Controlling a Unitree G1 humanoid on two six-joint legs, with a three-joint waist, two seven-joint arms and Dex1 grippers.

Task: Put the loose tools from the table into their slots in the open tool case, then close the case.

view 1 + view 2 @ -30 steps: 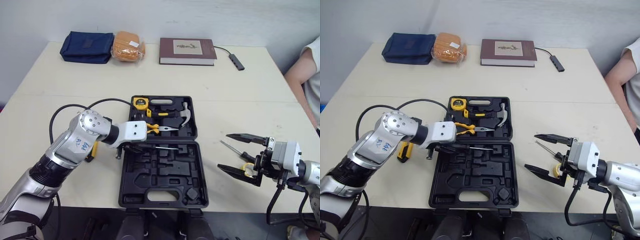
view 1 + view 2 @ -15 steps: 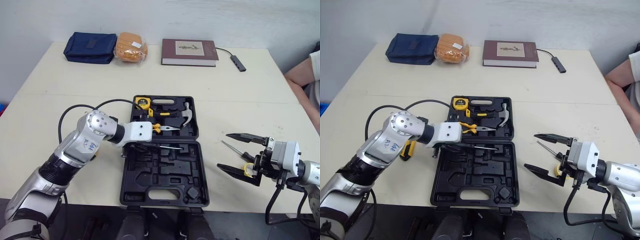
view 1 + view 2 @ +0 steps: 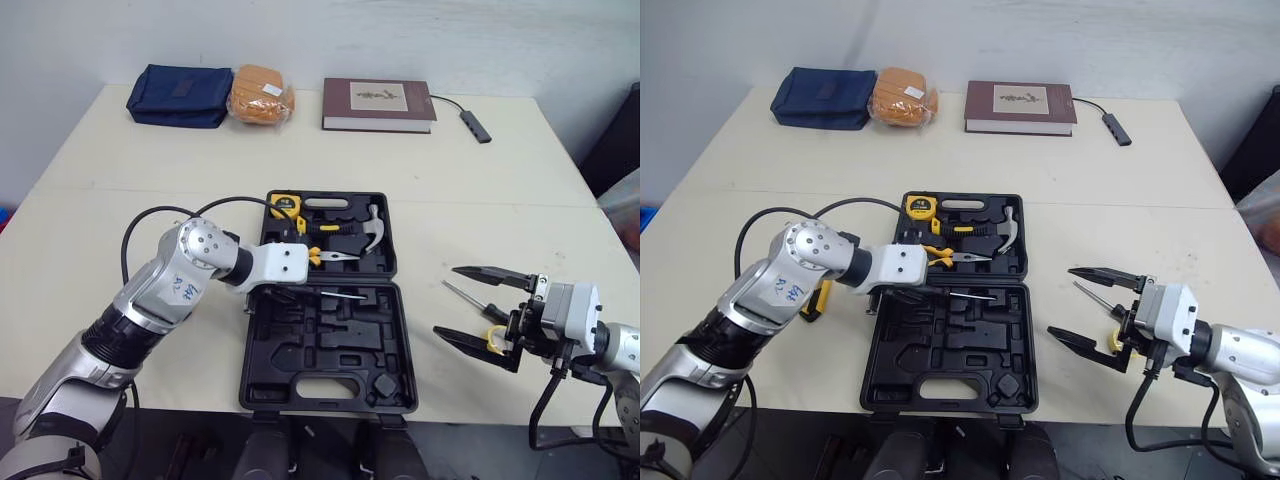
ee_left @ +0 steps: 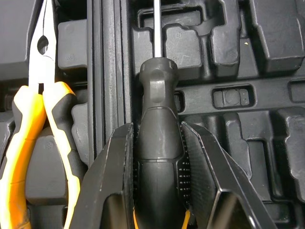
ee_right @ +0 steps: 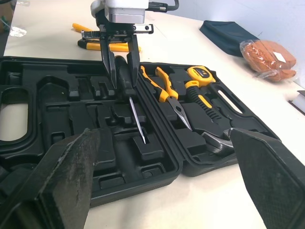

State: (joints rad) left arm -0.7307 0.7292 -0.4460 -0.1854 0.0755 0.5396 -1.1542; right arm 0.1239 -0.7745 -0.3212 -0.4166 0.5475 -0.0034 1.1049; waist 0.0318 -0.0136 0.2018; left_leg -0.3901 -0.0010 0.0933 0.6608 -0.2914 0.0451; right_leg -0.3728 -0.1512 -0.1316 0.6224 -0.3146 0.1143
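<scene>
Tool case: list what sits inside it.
The tool case's far half holds a tape measure, pliers and hammer. The left gripper holds a screwdriver over the near half's empty slots; the slot beneath its handle is hidden.

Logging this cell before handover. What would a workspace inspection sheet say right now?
Surface: beige table, tool case open at its middle.
Job's things: tape measure, pliers and hammer sit in the case's far half; black-handled screwdriver held over the near half; loose screwdriver lies right of the case; yellow-and-black tool lies left of it.
Clutter: navy pouch, orange bagged item, book along the far edge.
Grippers: left gripper shut on the black-handled screwdriver; right gripper open by the loose screwdriver.
Cables: arm cable loops over the table; adapter with its lead beside the book.
Surroundings: pale wall behind.
</scene>
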